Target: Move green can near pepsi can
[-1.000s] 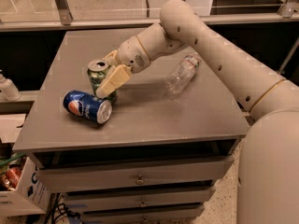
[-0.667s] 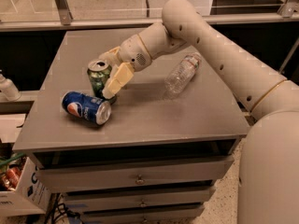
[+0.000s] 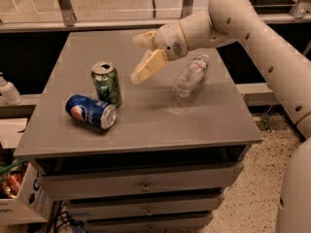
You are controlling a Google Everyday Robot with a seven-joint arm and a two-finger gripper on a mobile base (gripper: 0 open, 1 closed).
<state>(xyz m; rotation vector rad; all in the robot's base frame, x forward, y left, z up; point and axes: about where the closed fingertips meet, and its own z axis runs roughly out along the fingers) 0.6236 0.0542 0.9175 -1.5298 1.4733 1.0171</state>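
The green can [image 3: 107, 83] stands upright on the grey table top [image 3: 146, 115], left of centre. The pepsi can [image 3: 91, 111] lies on its side just in front of it, nearly touching. My gripper [image 3: 139, 57] hangs above the table to the right of the green can, clear of it. Its fingers [image 3: 148, 65] are apart and hold nothing.
A clear plastic bottle [image 3: 189, 76] lies on its side right of centre, just past the gripper. The table is a drawer cabinet [image 3: 143, 188]. A white bottle [image 3: 8, 91] stands on a lower surface at the left. A box [image 3: 19, 198] sits on the floor lower left.
The gripper has moved up and to the right, away from the green can. The green can stays upright beside the pepsi can.
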